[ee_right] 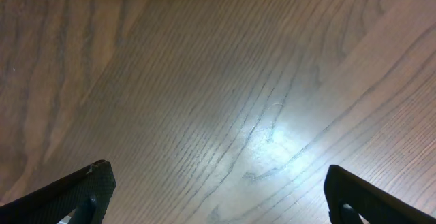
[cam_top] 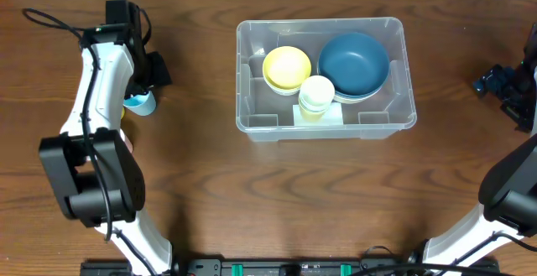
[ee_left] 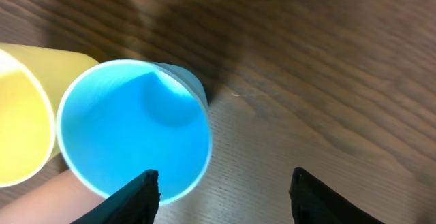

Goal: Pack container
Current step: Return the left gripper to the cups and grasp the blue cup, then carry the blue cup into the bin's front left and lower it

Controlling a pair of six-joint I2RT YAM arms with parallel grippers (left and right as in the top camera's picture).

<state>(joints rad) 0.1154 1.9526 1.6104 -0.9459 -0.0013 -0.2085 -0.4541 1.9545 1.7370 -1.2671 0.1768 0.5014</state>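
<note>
A dark brown wooden table [cam_top: 252, 192] with a flowing grain fills the overhead view. Right of its centre sits the container [cam_top: 323, 132], a large clear plastic bin with rounded corners, a rim lip and stepped inner corners. Inside it, a smooth, round, deep blue bowl [cam_top: 353, 64] lies at the right, and a smaller yellow bowl [cam_top: 286, 67] sits beside it at the left. A pale yellow cup [cam_top: 316, 94] stands in front, between the two bowls. A white label [cam_top: 334, 115] shows by the near wall.

My left pincer [ee_left: 225, 193] is well apart from the bin, at the table's left side. Its jaws stand partly open and hold nothing. One dark finger [ee_left: 143, 186] overlaps the rim of a glossy sky-blue cup [ee_left: 133, 129], but I cannot tell whether they touch. A yellow cup [ee_left: 20, 115] presses against the blue one.

My right pincer [ee_right: 225, 197] is at the far right, spread wide, with only bare wood beneath it.
</note>
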